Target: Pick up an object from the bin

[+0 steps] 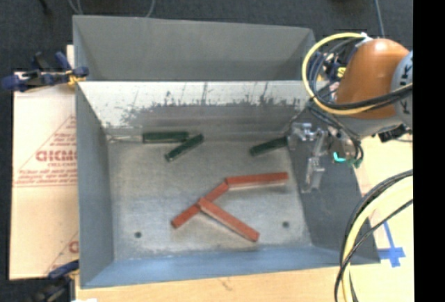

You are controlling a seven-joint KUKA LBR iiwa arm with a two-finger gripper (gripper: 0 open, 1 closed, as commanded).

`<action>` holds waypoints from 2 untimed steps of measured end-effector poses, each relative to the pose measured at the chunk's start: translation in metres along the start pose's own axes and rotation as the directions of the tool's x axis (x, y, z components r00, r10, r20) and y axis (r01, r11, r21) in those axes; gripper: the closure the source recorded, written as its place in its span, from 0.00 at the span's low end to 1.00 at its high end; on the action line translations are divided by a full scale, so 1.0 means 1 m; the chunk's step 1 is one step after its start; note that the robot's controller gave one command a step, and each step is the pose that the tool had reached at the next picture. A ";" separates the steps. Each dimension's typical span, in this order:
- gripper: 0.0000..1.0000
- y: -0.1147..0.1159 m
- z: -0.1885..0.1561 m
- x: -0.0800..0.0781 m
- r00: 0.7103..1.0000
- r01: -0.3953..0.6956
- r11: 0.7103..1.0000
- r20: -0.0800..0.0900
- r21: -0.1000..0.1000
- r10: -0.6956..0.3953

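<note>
Claw (311,170) hangs centre-right of frame, low by the bin's (94,175) right wall. Can't tell if it's open or closed; nothing seen in it. Nearest are a dark green stick (269,147) just upper-left and a red-brown bar (256,181) just left, so probably lining up on one. Other green sticks (165,136) lie loose further left.
</note>
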State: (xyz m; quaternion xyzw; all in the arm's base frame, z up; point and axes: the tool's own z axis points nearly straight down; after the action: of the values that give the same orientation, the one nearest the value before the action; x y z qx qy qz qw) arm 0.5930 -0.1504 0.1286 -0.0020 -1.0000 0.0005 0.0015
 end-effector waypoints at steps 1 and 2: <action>0.00 0.056 0.058 0.003 0.999 -0.046 0.999 0.014 -0.002 0.046; 1.00 0.053 0.057 0.004 0.999 -0.044 0.999 0.010 0.001 0.044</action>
State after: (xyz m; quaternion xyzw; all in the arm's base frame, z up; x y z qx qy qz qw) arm 0.5895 -0.0979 0.0718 -0.0239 -0.9997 0.0013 -0.0033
